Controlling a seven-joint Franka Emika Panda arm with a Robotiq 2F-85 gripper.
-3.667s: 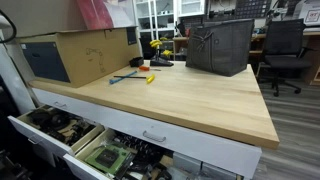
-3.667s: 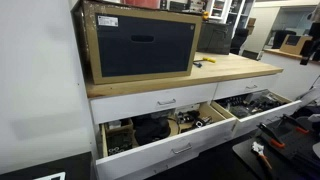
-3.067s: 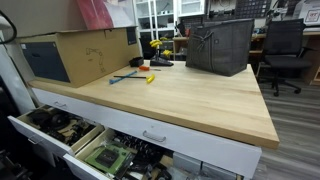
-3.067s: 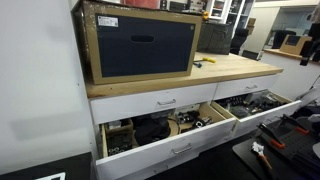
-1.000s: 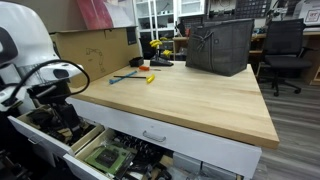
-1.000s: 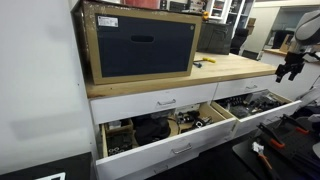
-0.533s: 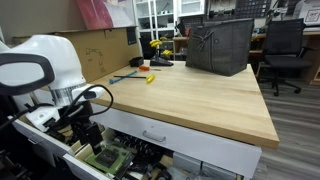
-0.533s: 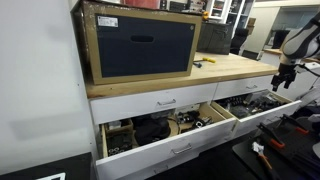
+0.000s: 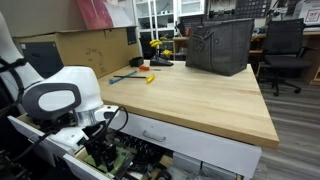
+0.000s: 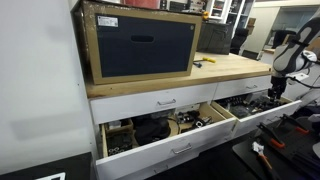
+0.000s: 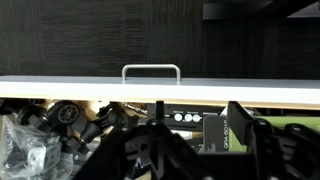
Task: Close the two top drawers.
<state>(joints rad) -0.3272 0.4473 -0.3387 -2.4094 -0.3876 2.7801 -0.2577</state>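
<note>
Two wide white drawers stand pulled out below the wooden benchtop (image 10: 225,68) and are full of parts. In an exterior view one drawer (image 10: 180,148) is at the left and one drawer (image 10: 272,117) at the right; both show from another side (image 9: 22,128) (image 9: 70,163). My gripper (image 10: 276,90) hangs just above the right-hand open drawer, over its contents (image 9: 100,155). In the wrist view the gripper (image 11: 200,150) is open and empty, above the parts, facing the drawer's white front (image 11: 230,90) and its silver handle (image 11: 150,70).
Two closed white fronts with handles (image 10: 165,101) (image 10: 248,88) sit right under the benchtop. A cardboard box with a black bin (image 10: 140,45) stands on the bench. A dark bag (image 9: 220,45) and small tools (image 9: 135,75) lie at the back. An office chair (image 9: 285,50) stands behind.
The arm has come into view and moved along the front of the bench, then down over the open drawer. The drawers have not moved.
</note>
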